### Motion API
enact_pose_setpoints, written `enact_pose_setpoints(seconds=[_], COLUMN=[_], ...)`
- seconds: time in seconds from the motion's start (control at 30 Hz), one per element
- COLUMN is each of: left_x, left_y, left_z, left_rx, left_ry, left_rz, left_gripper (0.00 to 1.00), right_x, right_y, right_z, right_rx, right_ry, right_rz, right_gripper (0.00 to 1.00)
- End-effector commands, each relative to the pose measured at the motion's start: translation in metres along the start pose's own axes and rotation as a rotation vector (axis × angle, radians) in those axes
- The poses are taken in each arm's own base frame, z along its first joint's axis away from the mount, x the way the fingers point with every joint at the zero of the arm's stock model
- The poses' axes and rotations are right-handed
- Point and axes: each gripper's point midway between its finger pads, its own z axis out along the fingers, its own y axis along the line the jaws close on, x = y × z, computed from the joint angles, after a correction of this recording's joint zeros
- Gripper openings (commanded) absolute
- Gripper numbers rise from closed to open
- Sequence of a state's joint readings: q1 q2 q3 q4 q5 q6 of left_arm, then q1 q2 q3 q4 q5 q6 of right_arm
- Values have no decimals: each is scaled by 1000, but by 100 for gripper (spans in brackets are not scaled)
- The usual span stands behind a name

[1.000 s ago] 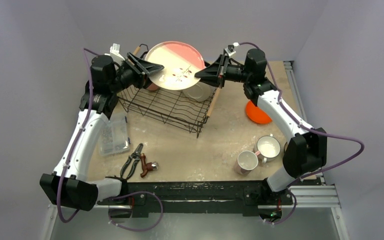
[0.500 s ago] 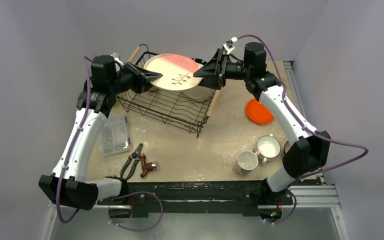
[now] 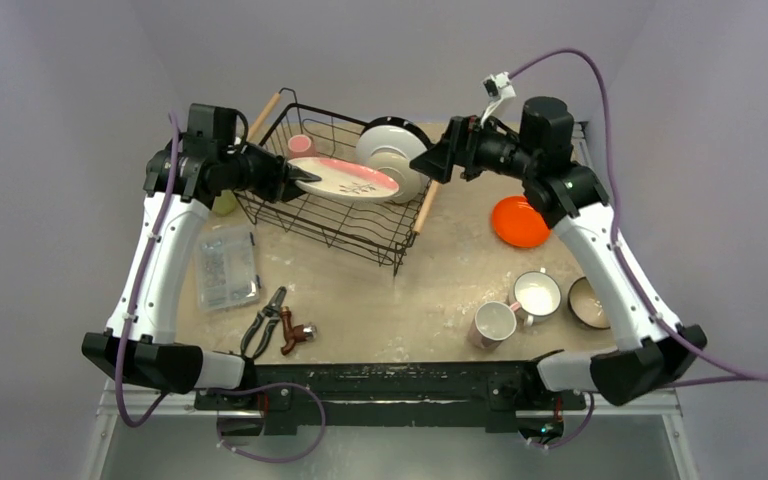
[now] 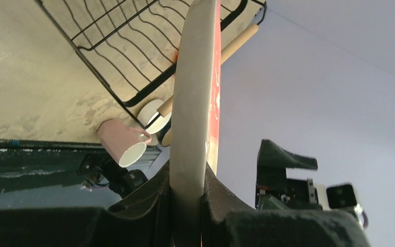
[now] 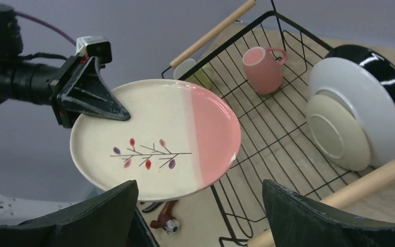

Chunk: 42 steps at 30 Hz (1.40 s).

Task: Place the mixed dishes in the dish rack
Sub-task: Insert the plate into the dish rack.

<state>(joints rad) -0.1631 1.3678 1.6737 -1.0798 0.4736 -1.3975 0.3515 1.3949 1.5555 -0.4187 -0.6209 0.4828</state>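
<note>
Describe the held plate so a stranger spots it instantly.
Find the black wire dish rack. Over it, the left gripper pinches a plate by its rim. Only this plate is half cream, half pink, with a painted twig.

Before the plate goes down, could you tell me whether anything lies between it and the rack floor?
Nothing visible does: the dish rack wires beside the plate are bare; the pink mug sits in a far corner, the upright dishes at the right end.
</note>
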Motion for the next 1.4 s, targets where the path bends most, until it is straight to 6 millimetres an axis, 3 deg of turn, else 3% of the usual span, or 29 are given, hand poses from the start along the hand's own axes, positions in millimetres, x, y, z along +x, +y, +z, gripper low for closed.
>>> enact_pose_setpoints(seconds=[0.0,0.23,0.4,0.5,0.67,0.97,1.07,1.17,1.23,1.37], left_x=[25,35,39,40,43,43,42,41,39,35], left_y=[-23,-17,-15,-13,-10,-2,-4,-5,-7,-14], left_z=[-29,-28,-31,-32,-34,-35,-34,-33,-33,-38], left_rx=[79,53,46,39,36,13,18,33,48,79], left_ry=[95,166,182,188,193,183,178,171,165,119], left_rz=[-59,-125,-133,-135,-134,-126,-123,-113,-107,-56], left_gripper=[0,0,0,0,0,0,0,0,21,81], right_x=[-16,-2,29,52,51,37,37,36,35,36], right_y=[22,81,105,110,95,86,87,87,89,99], right_z=[-19,1,29,49,67,65,65,64,61,61], right_rx=[26,-79,-186,-168,18,111,109,113,106,47], right_ry=[-125,-151,-47,32,29,-7,-3,-15,-39,-90], right_rz=[-452,-874,-1040,-1162,-1254,-1287,-1293,-1293,-1281,-1251], right_gripper=[91,89,84,76,66,29,4,0,0,0])
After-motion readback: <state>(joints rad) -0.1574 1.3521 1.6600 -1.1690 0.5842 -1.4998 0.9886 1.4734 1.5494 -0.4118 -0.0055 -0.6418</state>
